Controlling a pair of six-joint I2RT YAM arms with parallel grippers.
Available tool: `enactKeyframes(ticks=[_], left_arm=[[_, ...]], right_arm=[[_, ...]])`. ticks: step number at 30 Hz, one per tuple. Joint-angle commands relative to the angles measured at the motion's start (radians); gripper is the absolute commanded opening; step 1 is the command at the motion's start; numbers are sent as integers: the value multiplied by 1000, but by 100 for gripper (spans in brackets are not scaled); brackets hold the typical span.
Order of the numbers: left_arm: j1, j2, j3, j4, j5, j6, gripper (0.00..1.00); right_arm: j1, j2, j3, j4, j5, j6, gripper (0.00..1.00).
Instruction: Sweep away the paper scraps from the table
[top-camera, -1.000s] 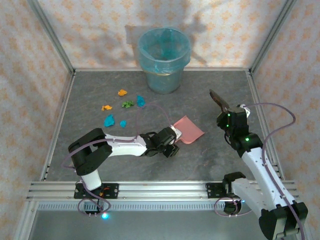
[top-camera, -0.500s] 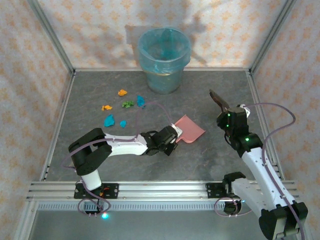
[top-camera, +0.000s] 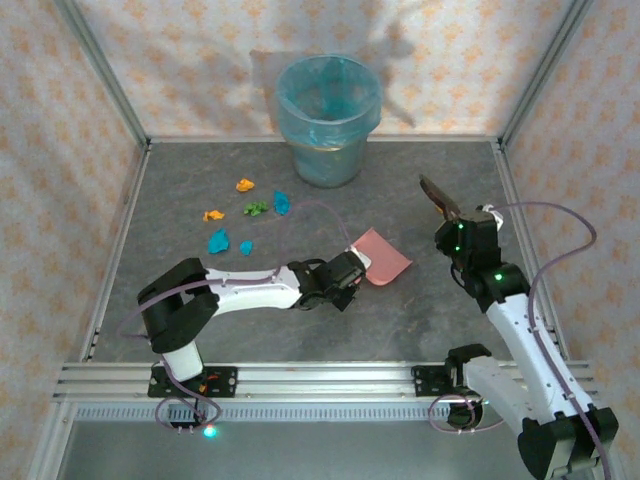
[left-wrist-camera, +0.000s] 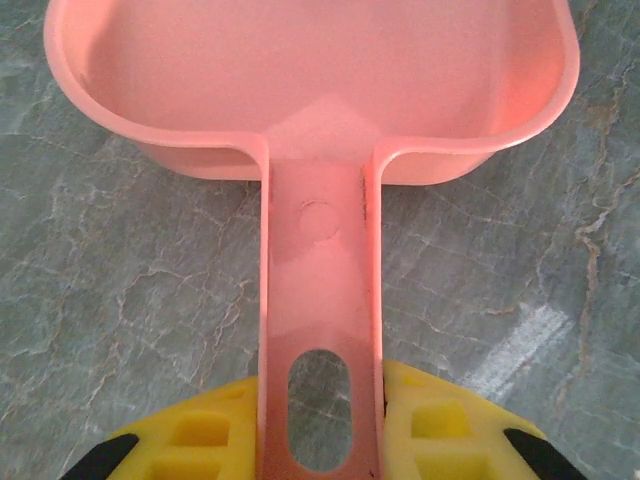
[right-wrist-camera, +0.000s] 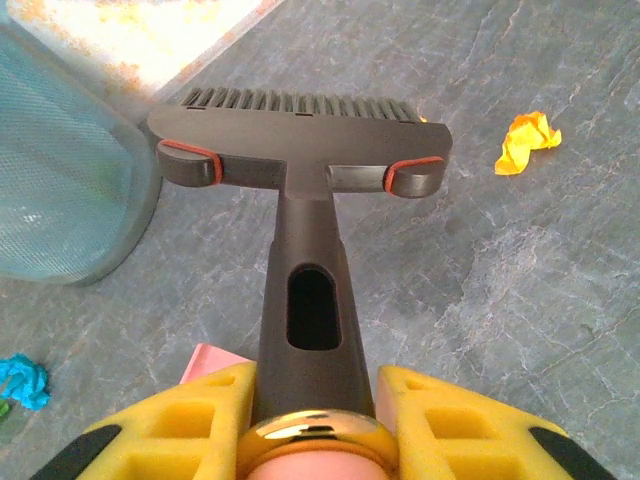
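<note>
Dark grey marbled table (top-camera: 180, 170) inside papered walls, with a blue-lined bin (top-camera: 328, 120) at the back, seen from the top cam. I count eight paper scraps (top-camera: 255, 209): four orange, one green, three blue/cyan. Six sit in a loose bunch left of centre, and two orange ones lie at the right by the brush; they're just crumpled blobs, so no real long axis on any of them. One pink dustpan (top-camera: 382, 257) sits right of the bunch, well apart, its handle running toward the near-left into the left gripper (top-camera: 352, 270). The right gripper (top-camera: 463, 228) has one dark brush (top-camera: 438, 198), angled back and left, with its head off to the right of the bunch. On the left wrist cam, the yellow fingers (left-wrist-camera: 200, 440) are clamped on the dustpan's handle, with the pan straight ahead and nothing in it. On the right wrist cam, the fingers (right-wrist-camera: 440, 410) are pinched on the brush handle with the bristles pointing away. One orange scrap (right-wrist-camera: 528, 140) is ahead-right, one blue (right-wrist-camera: 22, 380) is at the left edge, and neither touches the brush.
</note>
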Motion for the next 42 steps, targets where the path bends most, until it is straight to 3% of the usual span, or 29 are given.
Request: enactKeyframes(ticks=[1, 4, 8, 12, 23, 31, 39, 42], left_arm=[[-4, -65, 53, -162, -14, -48, 0], [-6, -76, 85, -253, 37, -75, 0], [-15, -63, 135, -359, 66, -87, 0], [-20, -44, 185, -363, 97, -81, 0], [-23, 179, 447, -414, 62, -93, 0], [-30, 261, 475, -437, 43, -103, 0], [-32, 256, 435, -436, -16, -107, 0], [-33, 250, 425, -435, -40, -106, 0]], right_arm=[[-7, 15, 96, -50, 61, -20, 0], [-15, 84, 167, -106, 72, -34, 0], [-85, 191, 248, -141, -40, -27, 0], [-118, 304, 341, -176, -77, -44, 0], [-131, 508, 491, -252, 14, -112, 0], [-133, 585, 568, -331, -66, -124, 0], [-131, 554, 513, -361, -125, -131, 0], [-131, 557, 501, -375, -210, -121, 0]])
